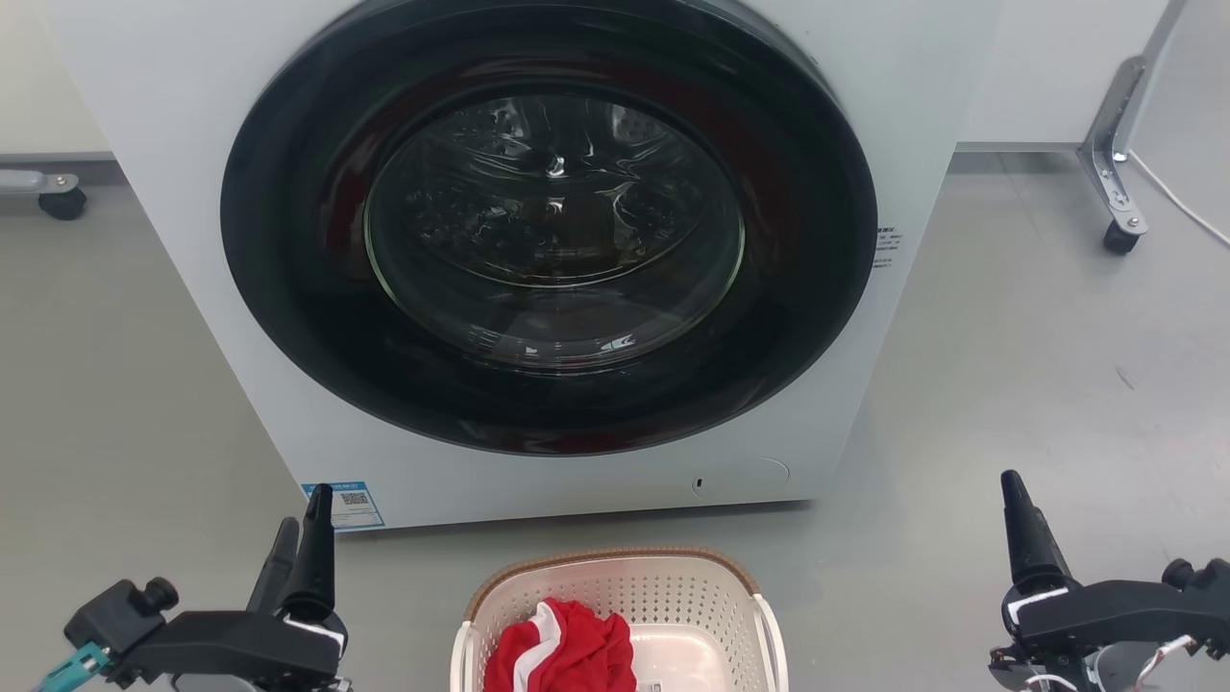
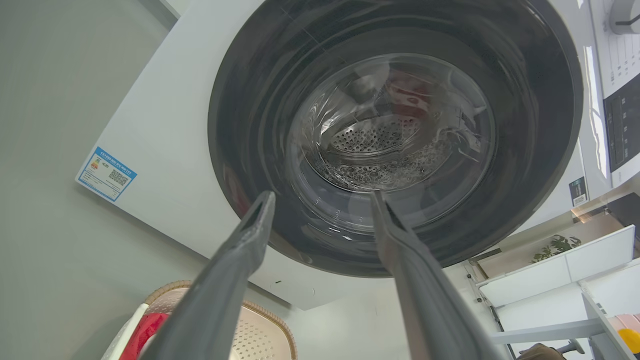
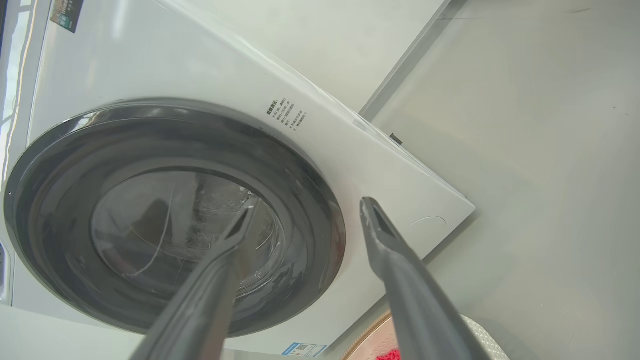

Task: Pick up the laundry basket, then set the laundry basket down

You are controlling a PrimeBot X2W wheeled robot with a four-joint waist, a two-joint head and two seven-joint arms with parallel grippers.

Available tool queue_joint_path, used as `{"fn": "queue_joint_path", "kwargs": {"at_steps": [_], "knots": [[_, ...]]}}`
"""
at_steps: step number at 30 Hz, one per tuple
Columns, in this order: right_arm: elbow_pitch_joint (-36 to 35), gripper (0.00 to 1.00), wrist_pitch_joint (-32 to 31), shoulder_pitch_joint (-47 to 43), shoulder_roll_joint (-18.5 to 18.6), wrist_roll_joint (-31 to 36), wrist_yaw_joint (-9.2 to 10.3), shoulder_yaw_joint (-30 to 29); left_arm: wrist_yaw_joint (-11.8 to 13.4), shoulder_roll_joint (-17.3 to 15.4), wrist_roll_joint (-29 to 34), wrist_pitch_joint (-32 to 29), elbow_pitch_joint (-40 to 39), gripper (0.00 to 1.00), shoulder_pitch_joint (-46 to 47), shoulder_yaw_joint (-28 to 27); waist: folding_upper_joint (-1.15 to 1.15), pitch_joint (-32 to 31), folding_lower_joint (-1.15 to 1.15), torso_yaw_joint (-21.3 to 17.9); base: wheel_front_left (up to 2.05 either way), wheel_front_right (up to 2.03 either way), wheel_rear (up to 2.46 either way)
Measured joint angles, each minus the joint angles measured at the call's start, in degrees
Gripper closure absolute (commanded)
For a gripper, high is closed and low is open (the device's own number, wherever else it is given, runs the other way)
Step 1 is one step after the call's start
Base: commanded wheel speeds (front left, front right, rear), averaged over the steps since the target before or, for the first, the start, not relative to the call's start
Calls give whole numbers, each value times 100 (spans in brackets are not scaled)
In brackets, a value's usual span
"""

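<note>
The left tool (image 2: 324, 196) is spread, its two dark fingers well apart with nothing between them. The right tool (image 3: 309, 205) is spread and empty too. Both point forward at the washing machine (image 1: 192, 192), not down at the task's thing.

The laundry basket (image 1: 673, 601) stands on the floor (image 1: 1009, 365) between the two tools, well apart from each and just in front of the machine's closed round door (image 1: 548, 221). A red and white garment (image 1: 562, 654) lies bunched inside it. Its near part runs off the bottom of the head view, so the full length of its white side handles cannot be seen.

The step in hand looks like the reach, with no grasp begun. To do it well, each tool should probably tip downward and come inward to its own side of the basket together, taking the left handle (image 1: 462, 654) and right handle (image 1: 774, 639) at matching points. An uneven hold would likely tilt the light plastic and let the garment slide. The lift should rise straight, keeping the brown rim (image 1: 615, 555) off the washing machine's front.
</note>
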State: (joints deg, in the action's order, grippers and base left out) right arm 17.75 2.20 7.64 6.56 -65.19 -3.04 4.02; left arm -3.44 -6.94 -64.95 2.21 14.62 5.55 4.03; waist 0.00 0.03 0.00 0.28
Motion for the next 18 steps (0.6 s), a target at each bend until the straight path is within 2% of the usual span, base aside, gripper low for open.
{"fn": "queue_joint_path", "kwargs": {"at_steps": [6, 18], "knots": [[-123, 0, 148, 40, 187, 800, 158, 305, 154, -152, 834, 149, -153, 0, 18, 237, 0, -17, 0, 4, 0, 0, 0], [-309, 0, 364, 129, 397, 1933, 356, 711, 350, -318, 1928, 354, -399, 0, 25, 563, 0, -28, 0, 14, 0, 0, 0]]}}
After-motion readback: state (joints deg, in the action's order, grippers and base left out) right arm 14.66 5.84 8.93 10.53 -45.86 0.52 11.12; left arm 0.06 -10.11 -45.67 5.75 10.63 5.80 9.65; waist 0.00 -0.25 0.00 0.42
